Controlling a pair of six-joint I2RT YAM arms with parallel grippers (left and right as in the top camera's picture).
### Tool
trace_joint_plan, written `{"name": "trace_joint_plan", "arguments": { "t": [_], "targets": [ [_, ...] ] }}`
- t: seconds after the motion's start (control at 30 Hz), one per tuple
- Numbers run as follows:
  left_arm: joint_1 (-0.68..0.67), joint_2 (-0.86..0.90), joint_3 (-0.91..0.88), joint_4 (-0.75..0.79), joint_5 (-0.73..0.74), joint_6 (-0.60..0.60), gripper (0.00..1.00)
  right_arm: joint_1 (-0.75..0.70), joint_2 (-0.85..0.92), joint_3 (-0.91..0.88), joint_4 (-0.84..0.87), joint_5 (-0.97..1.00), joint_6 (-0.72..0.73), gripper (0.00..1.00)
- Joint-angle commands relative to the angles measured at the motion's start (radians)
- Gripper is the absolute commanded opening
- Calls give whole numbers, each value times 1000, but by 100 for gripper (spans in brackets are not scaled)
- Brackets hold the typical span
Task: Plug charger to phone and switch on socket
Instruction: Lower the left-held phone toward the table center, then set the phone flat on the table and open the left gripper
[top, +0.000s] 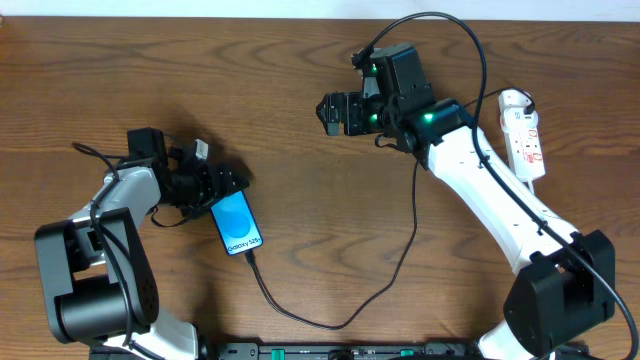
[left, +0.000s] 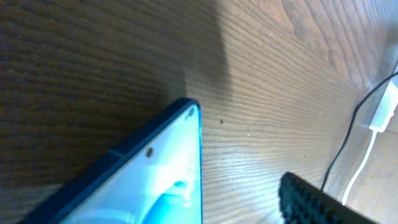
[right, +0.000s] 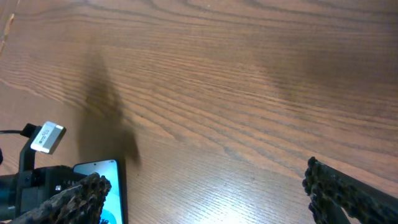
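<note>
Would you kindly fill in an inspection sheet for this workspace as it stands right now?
Surface: wooden table, brown grain.
Job's things: phone flat, screen lit; charger tip meets its lower end; socket far right, switch state unclear.
Clutter: nothing seen.
End effectors: left end effector at the phone's upper end, open; right end effector open, empty.
Cables: charger loops along the near side; a black lead arcs above the right arm.
Surroundings: nothing seen.

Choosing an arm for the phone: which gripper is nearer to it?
The left gripper, right at the upper end of the phone. The right gripper hangs over the table well away from the phone.
</note>
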Motion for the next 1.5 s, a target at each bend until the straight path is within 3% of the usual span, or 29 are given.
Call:
{"name": "trace_joint_plan", "arguments": {
  "t": [0.0,0.2,0.67,0.8,1.47],
  "targets": [
    [-1,28,-14,-6,-106,7,86,10,-21,8,-1,12,-16,99],
    [-1,28,-14,-10,-192,-19,87,10,-21,8,-1,12,-16,99],
    [-1,28,-14,-10,-218,-53,88,10,-21,8,-1,12,-16,99],
    [-1,28,-14,-15,-288,-118,88,10,-21,8,-1,12,-16,99],
    [-1,28,-14,-29,-288,-119,88,10,-21,8,-1,12,-16,99]
  ]
}}
